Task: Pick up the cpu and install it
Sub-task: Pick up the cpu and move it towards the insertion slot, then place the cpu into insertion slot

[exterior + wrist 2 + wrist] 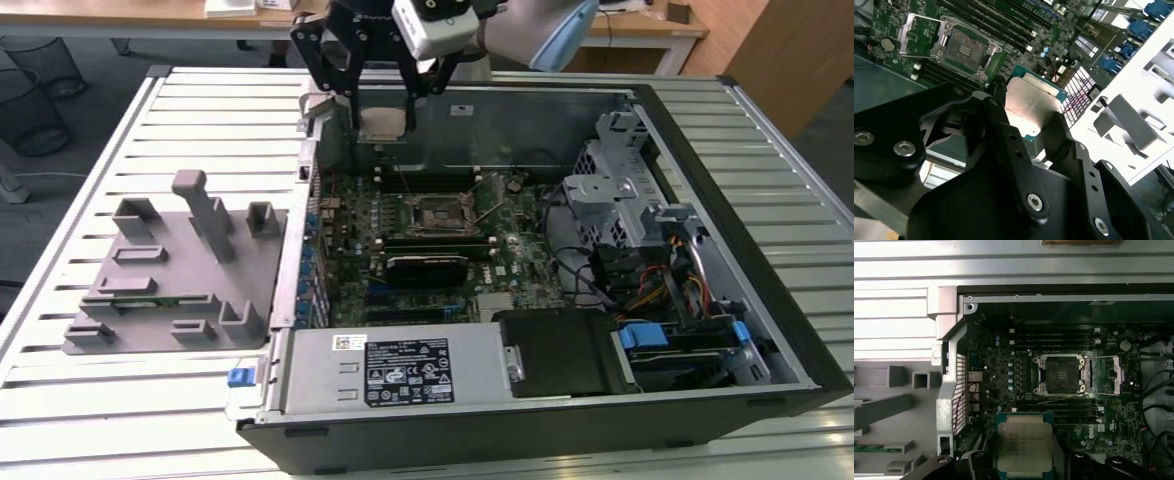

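Closest to me, the end effector has its 2 black fingers clamped on opposite edges of the cpu. It is closed on the chip alone, with the silver lid showing in both wrist views. In the exterior view it hangs in the upper middle of the frame, above the back wall of the open computer case and well clear of the board. That grip worries me: only thin edges are pinched, so a jolt could let the chip twist or drop onto the motherboard. Further in, the socket sits bare, with its metal frame looking swung open beside it. If the chip came down rotated, tilted or off-centre, I reckon the contacts would bend. The fingers could also catch the memory slots lying just beside the socket on 2 sides. Furthest off, the grey parts tray rests on the slatted bench at the left of the exterior frame, apart from all this.
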You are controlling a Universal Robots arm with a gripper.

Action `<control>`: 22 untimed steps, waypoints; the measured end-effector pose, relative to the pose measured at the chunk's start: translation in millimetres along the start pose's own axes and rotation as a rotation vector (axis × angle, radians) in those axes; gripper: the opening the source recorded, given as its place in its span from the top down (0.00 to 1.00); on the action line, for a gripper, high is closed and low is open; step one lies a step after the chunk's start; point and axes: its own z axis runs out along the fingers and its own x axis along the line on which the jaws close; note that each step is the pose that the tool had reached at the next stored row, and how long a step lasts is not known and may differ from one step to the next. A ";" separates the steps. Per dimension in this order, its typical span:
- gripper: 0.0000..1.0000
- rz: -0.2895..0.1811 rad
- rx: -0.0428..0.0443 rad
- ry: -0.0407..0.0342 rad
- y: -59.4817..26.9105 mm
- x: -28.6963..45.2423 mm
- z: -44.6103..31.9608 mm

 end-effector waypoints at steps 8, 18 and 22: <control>0.47 0.000 0.0000 0.0000 1.4 -13.7 0.1; 0.47 0.001 0.0000 -0.0001 1.5 -20.0 0.3; 0.47 0.035 0.0000 -0.0021 1.7 -20.2 0.6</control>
